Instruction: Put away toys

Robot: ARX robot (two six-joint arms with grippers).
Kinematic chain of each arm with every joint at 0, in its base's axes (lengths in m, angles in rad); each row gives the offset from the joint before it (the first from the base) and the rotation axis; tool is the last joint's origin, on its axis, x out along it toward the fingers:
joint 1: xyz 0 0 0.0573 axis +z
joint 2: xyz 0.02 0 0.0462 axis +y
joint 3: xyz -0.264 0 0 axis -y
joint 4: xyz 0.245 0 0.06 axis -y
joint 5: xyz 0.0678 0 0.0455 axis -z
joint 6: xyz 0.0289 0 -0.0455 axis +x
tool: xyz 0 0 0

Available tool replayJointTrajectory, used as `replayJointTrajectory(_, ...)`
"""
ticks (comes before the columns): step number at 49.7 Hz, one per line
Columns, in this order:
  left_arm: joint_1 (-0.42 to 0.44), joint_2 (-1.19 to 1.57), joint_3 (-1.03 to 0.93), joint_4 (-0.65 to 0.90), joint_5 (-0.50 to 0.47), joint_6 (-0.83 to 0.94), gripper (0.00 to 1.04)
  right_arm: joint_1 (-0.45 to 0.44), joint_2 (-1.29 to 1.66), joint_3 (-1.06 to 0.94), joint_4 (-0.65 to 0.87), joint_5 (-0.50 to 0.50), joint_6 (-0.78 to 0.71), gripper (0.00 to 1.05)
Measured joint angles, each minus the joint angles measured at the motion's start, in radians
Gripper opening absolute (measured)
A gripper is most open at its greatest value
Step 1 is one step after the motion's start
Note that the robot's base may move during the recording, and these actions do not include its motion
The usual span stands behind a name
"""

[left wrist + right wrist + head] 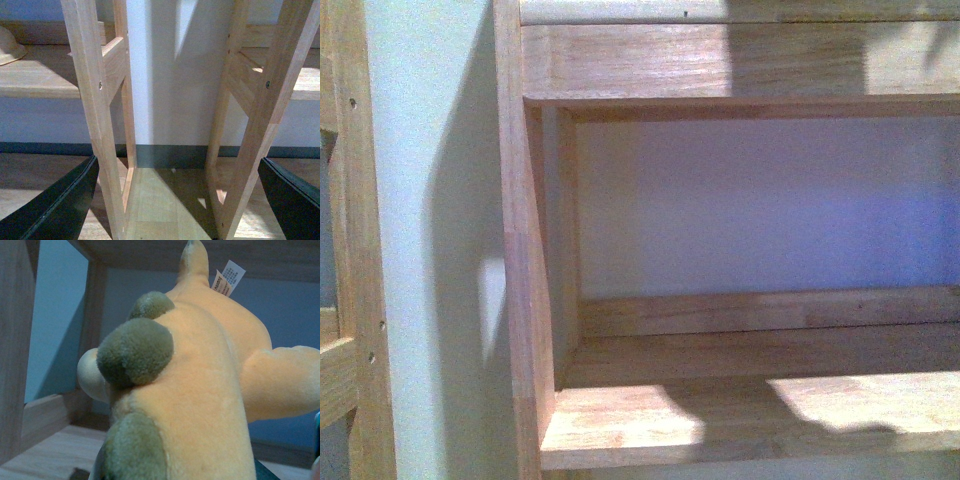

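The right wrist view is filled by the orange-yellow plush animal (200, 390), with grey-green spots, a cream rounded part and a white tag (227, 277). My right gripper (185, 475) is shut on it; its fingers are hidden under the plush. The toy hangs inside a wooden shelf compartment, above the shelf board (50, 450) and below an upper board. My left gripper (175, 210) is open, its two black fingers (60, 205) wide apart, pointing at the gap between two wooden shelf frames near the floor. Neither arm shows in the front view.
The front view faces a wooden shelf unit (530, 300) with an open compartment and a sunlit lower board (740, 420) against a pale wall. In the left wrist view, wooden uprights (95, 100) stand close on both sides, and a pale rounded thing (10, 47) lies on a shelf.
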Motion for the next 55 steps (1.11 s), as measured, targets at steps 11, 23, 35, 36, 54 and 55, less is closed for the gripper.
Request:
replayJointTrajectory(11, 0.000, 0.000, 0.000, 0.000, 0.000, 0.000, 0.99, -0.040, 0.210, 0.201, 0.003, -0.002, 0.256, 0.19)
replayJointTrajectory(23, 0.000, 0.000, 0.000, 0.000, 0.000, 0.000, 0.99, -0.069, 0.354, 0.347, -0.033, 0.011, 0.489, 0.19)
replayJointTrajectory(35, 0.000, 0.000, 0.000, 0.000, 0.000, 0.000, 0.99, -0.131, 0.523, 0.525, -0.144, -0.110, 0.723, 0.19)
replayJointTrajectory(36, 0.000, 0.000, 0.000, 0.000, 0.000, 0.000, 0.99, -0.135, 0.536, 0.539, -0.153, -0.127, 0.739, 0.19)
replayJointTrajectory(54, 0.000, 0.000, 0.000, 0.000, 0.000, 0.000, 0.99, -0.120, 0.713, 0.769, -0.253, -0.304, 1.022, 0.19)
replayJointTrajectory(55, 0.000, 0.000, 0.000, 0.000, 0.000, 0.000, 0.99, -0.115, 0.720, 0.777, -0.256, -0.307, 1.029, 0.19)
